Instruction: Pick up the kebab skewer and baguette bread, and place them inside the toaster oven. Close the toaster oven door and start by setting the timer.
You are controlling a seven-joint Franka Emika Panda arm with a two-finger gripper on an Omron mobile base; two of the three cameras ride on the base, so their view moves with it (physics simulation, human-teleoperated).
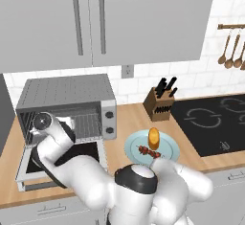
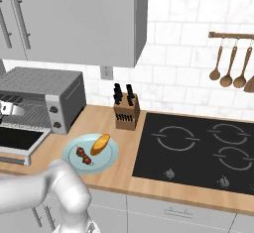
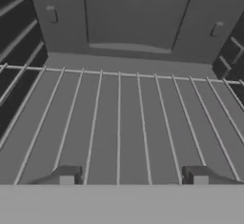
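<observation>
Hand view shows our gripper (image 3: 132,176) released and empty over the toaster oven (image 1: 67,105) rack, so we should back out squarely toward the kebab skewer (image 2: 83,155) and baguette bread (image 2: 100,144), both on the plate (image 2: 110,158) near the counter's front edge.

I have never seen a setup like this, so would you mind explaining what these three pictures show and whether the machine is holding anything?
It is a white robot arm in a simulated kitchen. Two pictures come from cameras behind it, left and right; the third looks along its pincer, which reaches into the open toaster oven over the wire rack. Its fingers stand apart with nothing between them. On the wooden counter, a blue plate carries the kebab skewer and the baguette bread. A knife block and cooktop sit nearby.
</observation>
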